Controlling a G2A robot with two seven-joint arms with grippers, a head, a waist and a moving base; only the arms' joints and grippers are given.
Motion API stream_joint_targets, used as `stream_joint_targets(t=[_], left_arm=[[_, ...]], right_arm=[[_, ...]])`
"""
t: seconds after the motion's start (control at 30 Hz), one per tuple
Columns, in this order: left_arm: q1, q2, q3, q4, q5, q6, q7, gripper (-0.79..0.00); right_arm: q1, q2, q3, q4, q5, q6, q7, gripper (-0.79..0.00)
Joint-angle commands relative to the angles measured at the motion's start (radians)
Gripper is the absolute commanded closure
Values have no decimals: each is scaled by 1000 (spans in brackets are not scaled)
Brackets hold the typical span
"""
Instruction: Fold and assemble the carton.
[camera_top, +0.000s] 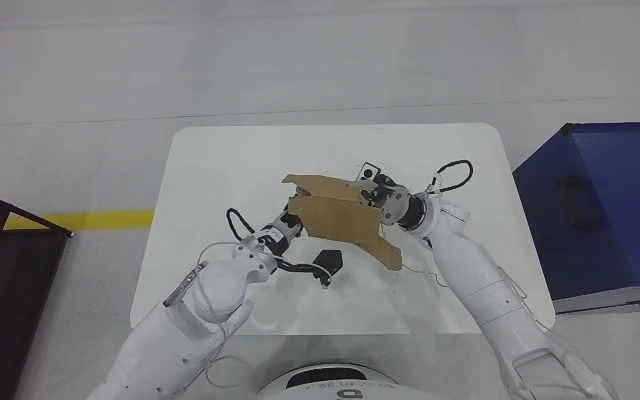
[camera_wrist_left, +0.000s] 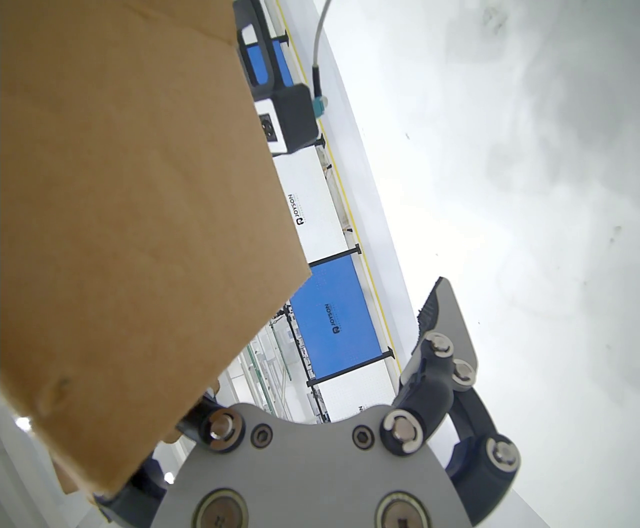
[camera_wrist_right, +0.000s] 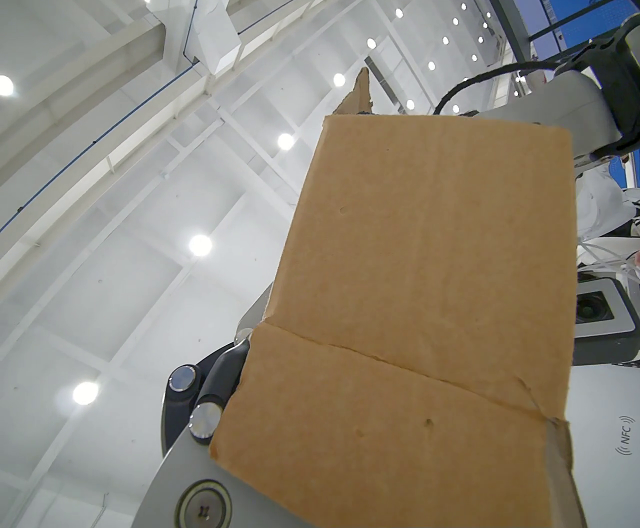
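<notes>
Top view, finding one: the carton (camera_top: 335, 215) is over the middle of the counter (camera_top: 230, 170), well in from every edge, held by the right arm. Its long axis runs across the counter from the left edge toward the right edge, skewed so that its right end lies closer to the near edge. A flap juts toward the far edge at the left end. Another trails toward the near edge at the right end. The body is not yet squared, so assembly is judged to be at an early stage.

Finding two: the left end effector (camera_top: 287, 230) meets the carton's left end and the right end effector (camera_top: 383, 198) meets its right end. Both are at the board, but only the right one is closed on it.

Finding three, left wrist view: the left end effector is spread wide. One finger (camera_wrist_left: 440, 320) stands free, with clear space between it and the board's edge. The panel lies off to the other side, across the front of the opposite finger rather than in the gap. Judgement: any pinch by this arm requires the panel edge to come between the jaws first. Closing as it stands would likely catch nothing.

Finding four, right wrist view: the board covers the right end effector, which is shut and gripping it.
</notes>
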Motion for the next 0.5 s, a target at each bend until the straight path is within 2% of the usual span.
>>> stream_joint_targets(t=[0.0, 0.17, 0.47], left_arm=[[4, -1, -22, -8, -33, 18, 1, -785], [40, 3, -117, -21, -145, 73, 9, -785], [173, 22, -316, -17, -265, 168, 73, -785]], right_arm=[[-1, 0, 3, 3, 16, 12, 13, 0], [-2, 2, 17, 11, 56, 29, 35, 0], [-1, 3, 25, 17, 69, 37, 40, 0]])
